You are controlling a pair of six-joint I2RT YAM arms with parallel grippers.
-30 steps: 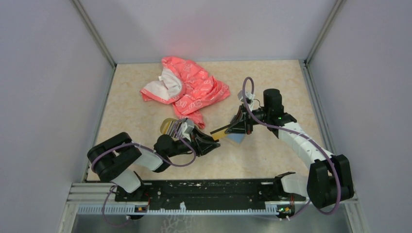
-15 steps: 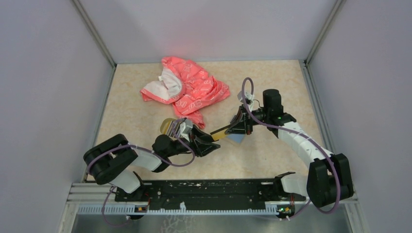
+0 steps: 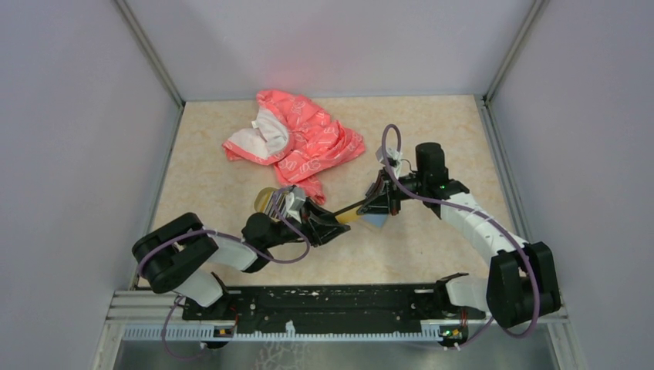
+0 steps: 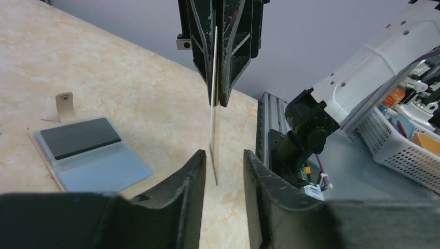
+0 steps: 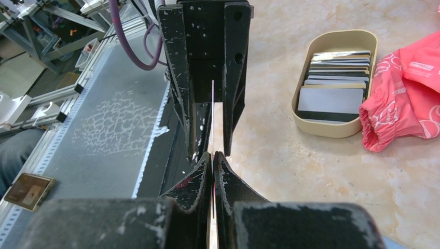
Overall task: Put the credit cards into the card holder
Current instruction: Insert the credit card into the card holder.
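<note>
**A:** Where is the card just now?

**B:** The right hand (image 5: pixel 212 154) has its fingers closed flat on one golden-tan card (image 3: pixel 351 211) and holds it on edge in the air above the surface (image 3: pixel 231 169). The left hand (image 4: pixel 223 155) faces it with fingers apart, one on each side of the card's free end. As far as the left wrist view shows, neither pad touches it.

**A:** So a hand-over?

**B:** That is my reading. To do it well, the left hand should centre on the card first, so both pads meet it together. Closing off-centre would likely bend or twist such thin plastic. The right hand should let go only once the left grip is firm.

**A:** And the card holder?

**B:** The card holder (image 4: pixel 88 150) lies open on the surface close by the right hand, blue-grey lining up. What looks like a dark card (image 4: pixel 80 139) sits in its upper pocket. The other credit cards (image 5: pixel 334 78) are stacked in the oval dish (image 5: pixel 327 130), just beside the pink cloth (image 5: pixel 404 93).

**A:** Anything else to mind?

**B:** Take the card near its end and leave a long free edge, because that edge has to slide into a narrow pocket
</note>
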